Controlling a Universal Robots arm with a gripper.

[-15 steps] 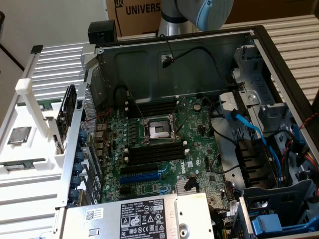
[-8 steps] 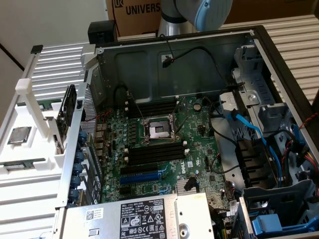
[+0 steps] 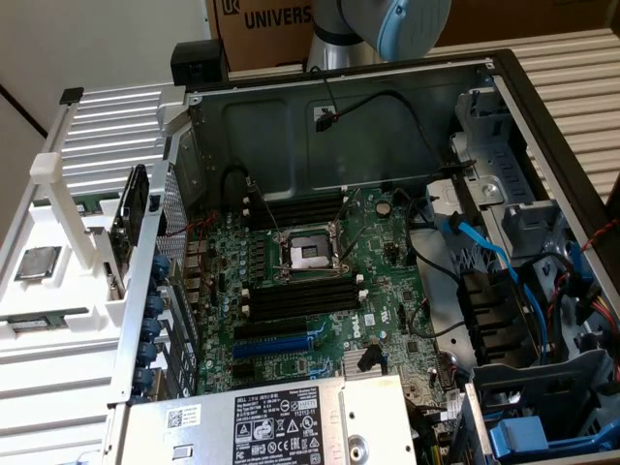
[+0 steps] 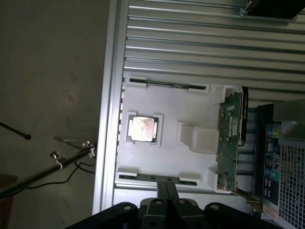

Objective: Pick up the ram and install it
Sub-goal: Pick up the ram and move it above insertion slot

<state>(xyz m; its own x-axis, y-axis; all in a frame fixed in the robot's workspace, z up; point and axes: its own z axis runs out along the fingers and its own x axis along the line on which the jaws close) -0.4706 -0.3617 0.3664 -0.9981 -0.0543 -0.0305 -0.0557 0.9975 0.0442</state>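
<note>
Wrist view | gripper (image 4: 167, 187) was pinched shut, holding nothing (fingers together) | ram (image 4: 150, 177) lay in white tray (image 4: 190, 162) slot | exterior view's lower left: ram (image 3: 44, 320).

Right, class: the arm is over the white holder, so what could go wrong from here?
The fingers look shut close to a ram slotted in the white holder; descending like that could knock it. Black cables lie near the motherboard's memory slots and might snag the stick.
</note>
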